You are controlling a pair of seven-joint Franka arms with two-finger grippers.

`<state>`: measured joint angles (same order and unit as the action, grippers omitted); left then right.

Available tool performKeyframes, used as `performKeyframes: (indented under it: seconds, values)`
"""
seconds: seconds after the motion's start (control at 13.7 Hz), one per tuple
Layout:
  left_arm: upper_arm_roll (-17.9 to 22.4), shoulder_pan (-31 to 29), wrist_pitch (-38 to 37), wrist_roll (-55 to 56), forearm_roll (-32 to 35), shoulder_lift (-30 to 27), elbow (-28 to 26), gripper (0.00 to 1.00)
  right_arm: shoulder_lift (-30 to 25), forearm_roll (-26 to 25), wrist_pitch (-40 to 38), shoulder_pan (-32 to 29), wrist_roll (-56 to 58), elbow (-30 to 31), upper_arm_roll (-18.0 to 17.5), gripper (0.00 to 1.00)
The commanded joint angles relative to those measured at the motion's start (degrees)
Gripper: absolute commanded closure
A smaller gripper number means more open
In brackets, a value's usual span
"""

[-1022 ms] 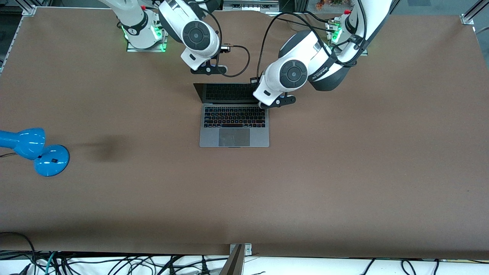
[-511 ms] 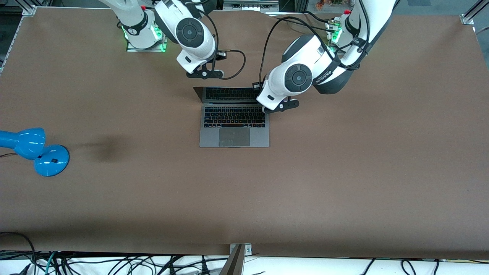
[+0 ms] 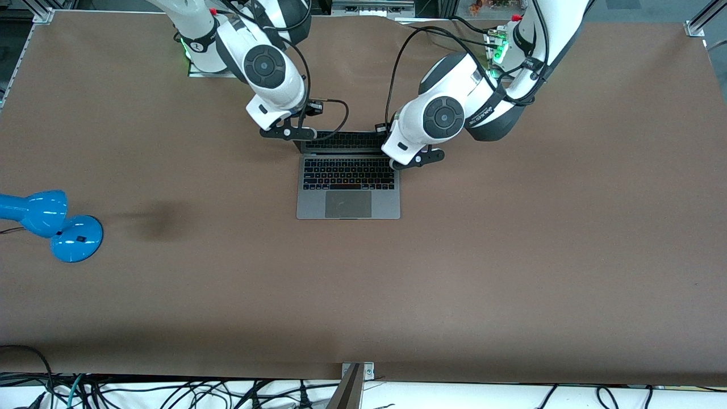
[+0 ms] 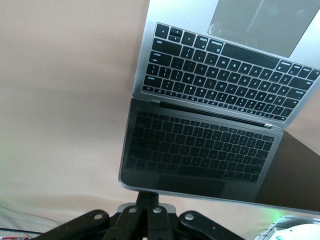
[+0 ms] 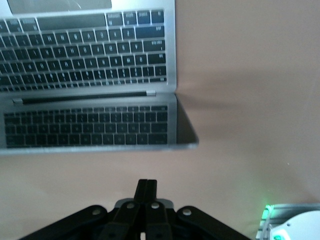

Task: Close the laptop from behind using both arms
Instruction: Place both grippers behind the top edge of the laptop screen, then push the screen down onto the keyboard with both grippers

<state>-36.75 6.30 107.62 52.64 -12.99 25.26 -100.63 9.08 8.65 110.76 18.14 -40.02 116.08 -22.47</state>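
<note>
The laptop (image 3: 348, 180) sits open just above the centre of the front view: a slim grey metal slab with square black keys, a wide smooth trackpad, and a glossy dark screen tilted back so far that it mirrors the keyboard. It rests on the brown, matte table (image 3: 511, 255), which looks like a felt or board sheet.

The left gripper (image 3: 417, 159) is well above the table, at an upper corner of the laptop's lid, at the left arm's end, right of centre in the front view, partly covering the screen's edge. In the left wrist view its black fingers (image 4: 147, 210) are pressed together at the lower middle of the frame, right at the lid's top rim; contact cannot be judged. The right gripper (image 3: 287, 133) is over the table just beside the screen's other upper corner. The right wrist view shows its fingers (image 5: 147, 195) shut too, at the lower middle, clear of the lid with bare table between.

The wrist views reveal the hinge strip and the reflected keys. Only the front view shows the glossy blue lamp (image 3: 51, 222), rounded, at the frame's left edge, well apart from the laptop.
</note>
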Motion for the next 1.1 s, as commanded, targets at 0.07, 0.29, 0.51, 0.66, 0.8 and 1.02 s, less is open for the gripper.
performKeyframes:
  seconds: [0.07, 0.29, 0.51, 0.66, 0.8, 1.02]
  values:
    - [-0.17, -0.06, 1.19, -0.08, 1.83, 0.84, 0.78, 1.00, 2.60, -2.58, 4.19, -0.65, 0.03, -2.35, -0.38, 1.00]
    - [-0.17, -0.06, 1.54, -0.08, 1.83, 1.19, 0.78, 1.00, 4.09, -4.07, 8.50, -0.74, -0.06, -2.35, -0.21, 1.00]
    - [0.09, -0.06, 2.50, -0.17, 1.92, 2.42, 1.31, 1.00, 4.89, -4.43, 11.93, -0.74, 0.03, -2.35, 0.41, 1.00]
    - [0.97, -0.06, 3.12, -0.17, 1.83, 4.00, 2.62, 1.00, 5.50, -5.30, 13.69, -1.09, 0.03, -2.35, 0.84, 1.00]
    - [1.24, -0.06, 3.30, -0.17, 1.92, 5.93, 4.03, 1.00, 6.64, -6.80, 15.27, -1.79, 0.12, -2.52, 0.85, 1.00]
    - [1.59, 0.02, 4.61, -0.08, 4.81, 9.01, 5.88, 1.00, 10.06, -6.98, 15.80, -2.84, 0.12, -5.76, 1.20, 1.00]
